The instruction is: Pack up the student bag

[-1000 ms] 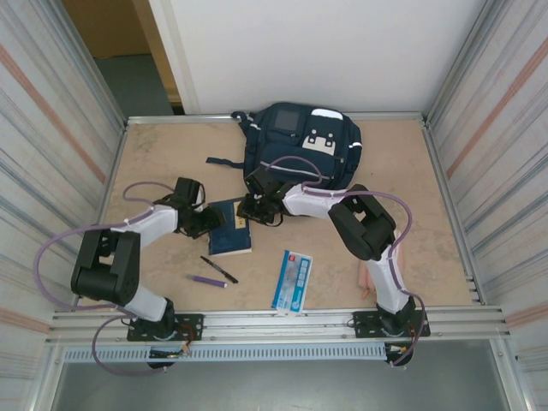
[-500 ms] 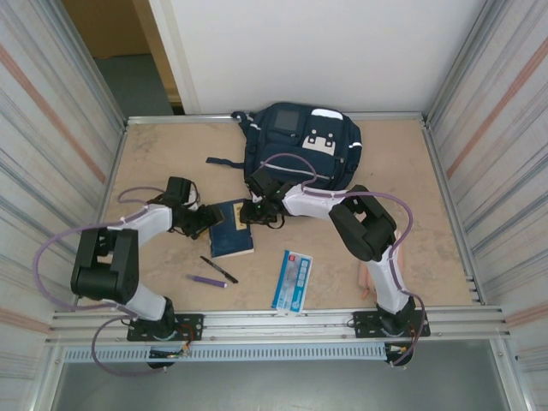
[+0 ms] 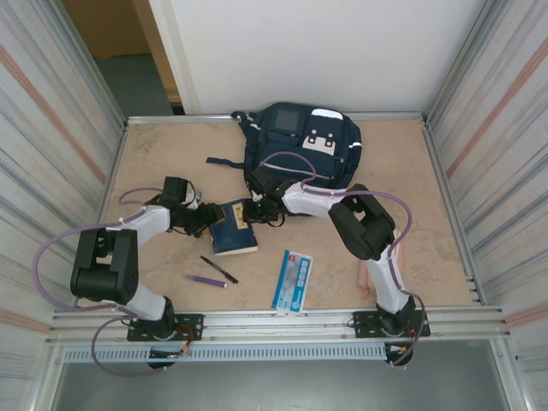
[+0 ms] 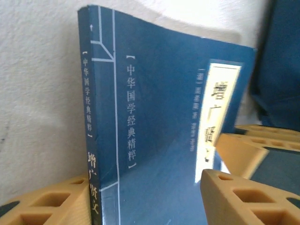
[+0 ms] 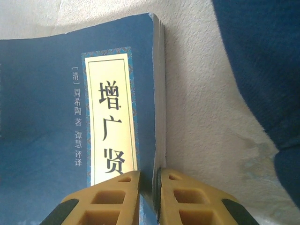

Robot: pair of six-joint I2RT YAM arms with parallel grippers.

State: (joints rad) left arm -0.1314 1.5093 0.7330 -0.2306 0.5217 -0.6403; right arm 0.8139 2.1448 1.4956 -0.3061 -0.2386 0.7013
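Packing barely begun, by the look of it: the student bag (image 3: pixel 300 145) lies flat at the far middle of the desk (image 3: pixel 171 154), and whether its mouth is unzipped cannot be told from above; nothing is seen going in. A blue book (image 3: pixel 233 235) lies near of the bag's left corner, between the two arms; a black pen (image 3: pixel 218 270), a purple pen (image 3: pixel 208 281), a blue-and-white packet (image 3: pixel 292 280) and a pink case (image 3: pixel 366 278) wait nearer the arm bases, all apparently left to pack. The right fingers (image 5: pixel 117 197) are drawn almost together, pinching the book's page edge; the left fingers (image 4: pixel 243 197) stand spread about its spine corner, firm contact unclear. The bag sits just far and right of the right fingers, close beside but apart; it lies farther off from the left fingers.
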